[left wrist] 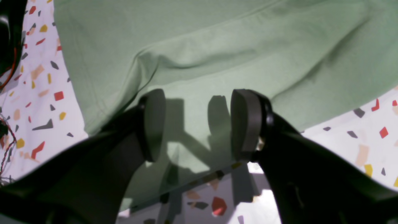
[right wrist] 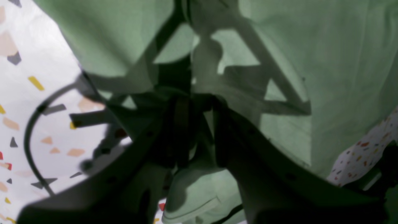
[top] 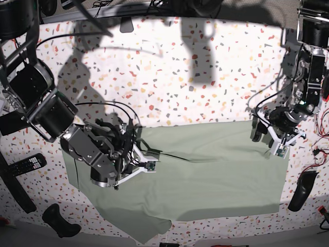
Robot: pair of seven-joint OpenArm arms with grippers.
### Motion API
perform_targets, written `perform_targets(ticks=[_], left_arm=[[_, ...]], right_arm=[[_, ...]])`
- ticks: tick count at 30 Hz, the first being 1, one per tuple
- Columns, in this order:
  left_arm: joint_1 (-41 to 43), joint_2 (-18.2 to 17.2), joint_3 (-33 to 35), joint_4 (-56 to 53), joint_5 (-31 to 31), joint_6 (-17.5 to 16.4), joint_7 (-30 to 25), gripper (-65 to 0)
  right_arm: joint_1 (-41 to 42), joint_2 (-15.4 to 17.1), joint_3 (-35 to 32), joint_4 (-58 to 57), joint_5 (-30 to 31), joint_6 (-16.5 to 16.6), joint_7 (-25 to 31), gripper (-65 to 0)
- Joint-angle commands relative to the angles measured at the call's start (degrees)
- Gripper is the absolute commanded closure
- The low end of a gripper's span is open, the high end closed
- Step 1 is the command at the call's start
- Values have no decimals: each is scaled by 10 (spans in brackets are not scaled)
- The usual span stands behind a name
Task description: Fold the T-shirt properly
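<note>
White worktop speckled with red, yellow, grey and peach flecks. Black remote control at the left edge. Dark handle-shaped object near the front left. Another black object at the right edge, red wires beside it.

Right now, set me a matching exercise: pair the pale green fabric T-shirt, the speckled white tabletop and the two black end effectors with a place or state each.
1. pale sage-green fabric T-shirt
2. white speckled tabletop
3. black left end effector
4. black right end effector

a. jaws open over the shirt's edge
b. lies beneath the shirt
c. spread out across the middle
d. over fabric on the base view's left

Pairs: 1-c, 2-b, 3-a, 4-d
</note>
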Motion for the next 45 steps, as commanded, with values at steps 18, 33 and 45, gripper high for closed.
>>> perform_targets(ticks=[18, 33, 45], left_arm=[[-12, -9, -5, 11, -5, 2, -16, -312], [-12, -9, -5, 11, -5, 2, -16, -311], [-13, -9, -5, 11, -5, 2, -17, -312]], right_arm=[[20, 1, 6, 6, -181, -1, 145, -298], [0, -20, 6, -27, -237, -65, 175, -298], [17, -104, 6, -101, -374, -325, 233, -297]])
